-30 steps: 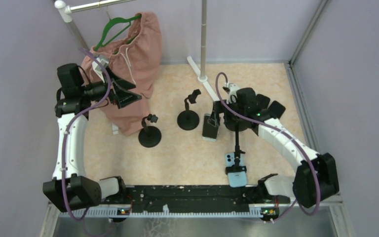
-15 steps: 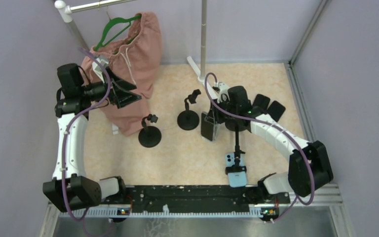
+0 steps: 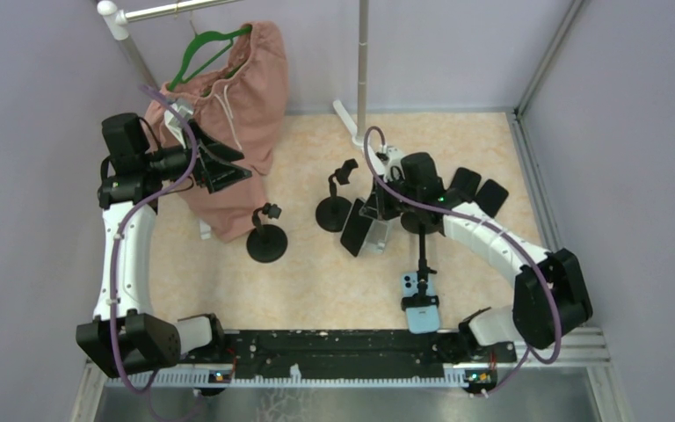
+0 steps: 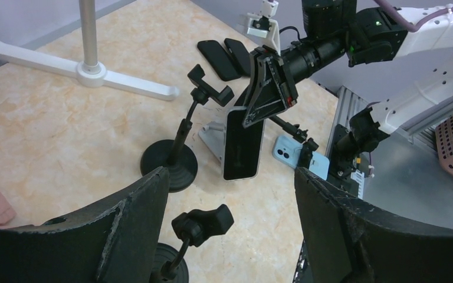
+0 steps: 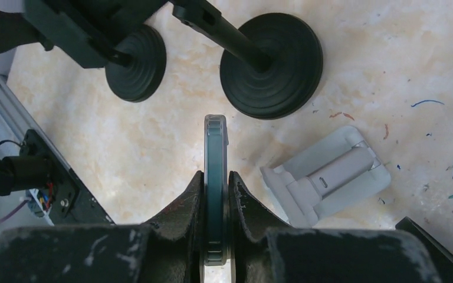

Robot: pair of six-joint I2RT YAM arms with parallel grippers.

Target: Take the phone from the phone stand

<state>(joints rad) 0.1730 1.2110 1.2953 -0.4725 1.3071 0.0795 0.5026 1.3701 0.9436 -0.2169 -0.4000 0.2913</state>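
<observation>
Since a second ago my right arm has swung leftward, and the phone (image 3: 356, 234) that stood upright over the grey phone stand (image 3: 381, 237) now hangs slanted beside it, clear of its cradle. Beneath both grippers spreads the marbled table (image 3: 316, 281). Largest on it is the pink garment (image 3: 250, 97) on its green hanger (image 3: 195, 50), hanging right against my left gripper (image 3: 227, 172). That gripper is spread wide with nothing between its fingers (image 4: 131, 227). Beyond it the white rack foot (image 4: 65, 66) lies along the table. Ahead of my right gripper (image 5: 216, 175) stand two black clamp stands (image 5: 271, 65) on round bases, one just past the phone's far edge, the other off to the left. Behind that gripper, toward my bases, a third clamp stand (image 3: 422, 253) holds a light-blue phone (image 3: 421, 303), and back by the right wrist two dark phones (image 3: 492, 195) lie flat side by side. The phone stand lies just to the right of my right fingertips, with a strip of bare table between it and the phone. The phone itself sits edge-on between my right fingers (image 5: 186, 203), which are closed tight on its two faces, and much of its length juts out past them. Whether its lower edge touches the table I cannot tell.
</observation>
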